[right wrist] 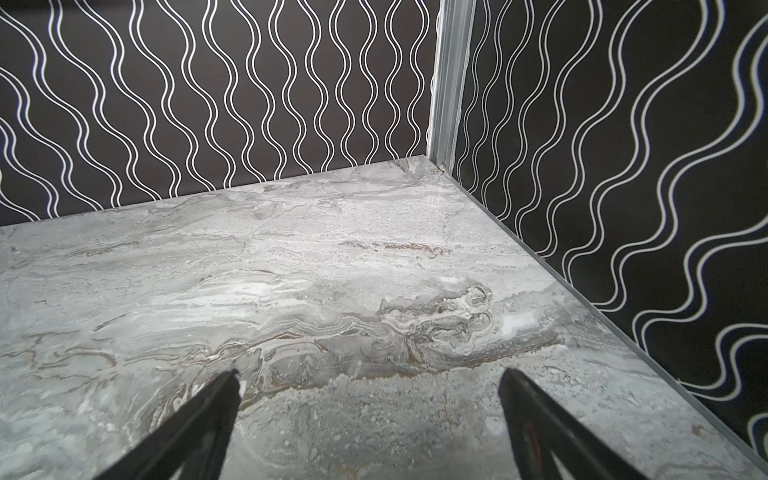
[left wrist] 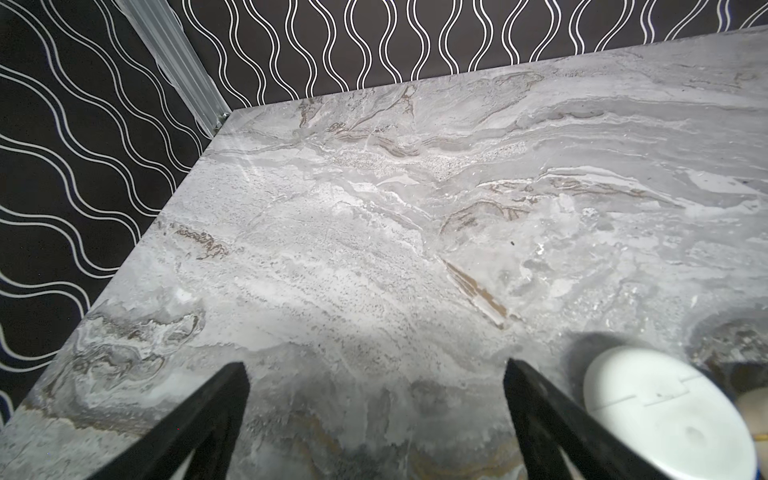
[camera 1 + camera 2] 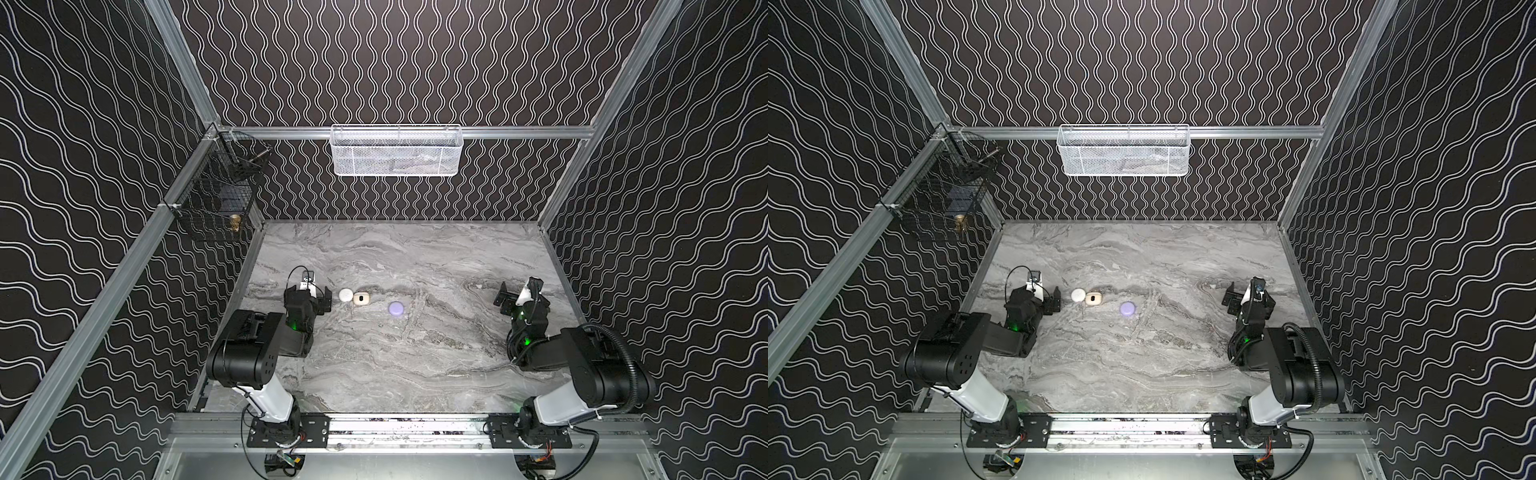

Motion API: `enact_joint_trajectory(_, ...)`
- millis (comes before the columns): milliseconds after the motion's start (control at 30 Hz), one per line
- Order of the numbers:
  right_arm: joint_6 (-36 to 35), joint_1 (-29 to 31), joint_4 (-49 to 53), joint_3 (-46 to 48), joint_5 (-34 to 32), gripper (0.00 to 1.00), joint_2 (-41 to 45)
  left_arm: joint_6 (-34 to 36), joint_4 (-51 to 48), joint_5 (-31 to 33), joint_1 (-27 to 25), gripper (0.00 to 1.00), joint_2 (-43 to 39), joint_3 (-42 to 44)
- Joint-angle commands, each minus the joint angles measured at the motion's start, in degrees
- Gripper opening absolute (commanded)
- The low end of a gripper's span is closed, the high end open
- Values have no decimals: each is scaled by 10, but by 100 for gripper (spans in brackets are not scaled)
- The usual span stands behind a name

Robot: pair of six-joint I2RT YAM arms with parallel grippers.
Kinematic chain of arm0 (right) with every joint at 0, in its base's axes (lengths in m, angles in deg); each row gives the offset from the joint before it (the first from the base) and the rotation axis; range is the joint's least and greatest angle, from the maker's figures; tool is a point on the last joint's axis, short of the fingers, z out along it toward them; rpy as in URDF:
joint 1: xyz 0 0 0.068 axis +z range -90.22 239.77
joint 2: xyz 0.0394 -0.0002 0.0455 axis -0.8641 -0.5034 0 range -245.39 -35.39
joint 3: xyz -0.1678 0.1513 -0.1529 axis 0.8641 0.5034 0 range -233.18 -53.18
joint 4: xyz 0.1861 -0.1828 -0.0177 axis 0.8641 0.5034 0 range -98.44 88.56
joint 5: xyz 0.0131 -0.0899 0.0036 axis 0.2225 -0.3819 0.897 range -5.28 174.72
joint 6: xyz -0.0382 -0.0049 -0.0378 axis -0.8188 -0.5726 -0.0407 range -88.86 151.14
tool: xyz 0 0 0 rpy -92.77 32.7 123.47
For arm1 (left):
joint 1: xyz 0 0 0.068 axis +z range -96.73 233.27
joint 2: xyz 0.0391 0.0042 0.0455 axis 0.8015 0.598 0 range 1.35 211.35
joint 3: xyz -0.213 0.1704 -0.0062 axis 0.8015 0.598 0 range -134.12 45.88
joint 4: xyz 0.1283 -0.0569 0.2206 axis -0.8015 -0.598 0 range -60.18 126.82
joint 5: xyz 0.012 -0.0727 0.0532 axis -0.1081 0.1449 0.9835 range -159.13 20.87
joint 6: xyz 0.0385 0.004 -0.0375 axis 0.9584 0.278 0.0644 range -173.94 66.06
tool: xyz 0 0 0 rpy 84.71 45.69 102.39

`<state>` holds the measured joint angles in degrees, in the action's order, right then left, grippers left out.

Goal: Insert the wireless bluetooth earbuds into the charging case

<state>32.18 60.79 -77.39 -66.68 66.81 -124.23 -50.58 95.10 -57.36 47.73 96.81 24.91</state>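
Earbuds not to be made out in any view, hidden or too small to tell.

Largest in sight: grey marble table point(image 3: 415, 365), walled by black panels with white wavy lines. On the far rail, white basket point(image 3: 395, 164), hung at centre. On the left rail, black basket point(image 3: 216, 203), near the far left corner, something brass-coloured low inside.

Left arm point(image 3: 249, 353) rooted at the near edge, folded forward over the left side of the table. Right arm point(image 3: 598, 365) likewise on the right side.

Left gripper point(image 2: 376, 370) low over the table at mid-depth, jaws spread wide and holding nothing, with bare marble between the fingers point(image 2: 224, 399) in the left wrist view. Right gripper point(image 1: 370, 376) at about the same depth near the right edge, well apart from every case, jaws likewise released, only marble between them in the right wrist view.

Then three cases, in a short row left of centre in both top views:
- White case point(image 3: 345, 295): round, lid down, just right of the left gripper, outside its fingers and not touching them.
- Cream case point(image 3: 361, 298): just beside the white one on its right, dark oval mark on top; touching or not — cannot tell.
- Lavender case point(image 3: 396, 308): round, shut, farther right and a little nearer, apart from the other two.
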Motion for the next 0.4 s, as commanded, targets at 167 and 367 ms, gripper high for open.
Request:
enact_joint_trajectory(167, -1, 0, -31, 0, 2, 100, 0, 10, 18, -5, 1, 99, 2, -2)
enact_joint_trajectory(367, 4, -3, -17, -5, 12, 100, 0, 10, 21, -8, 2, 99, 2, 0)
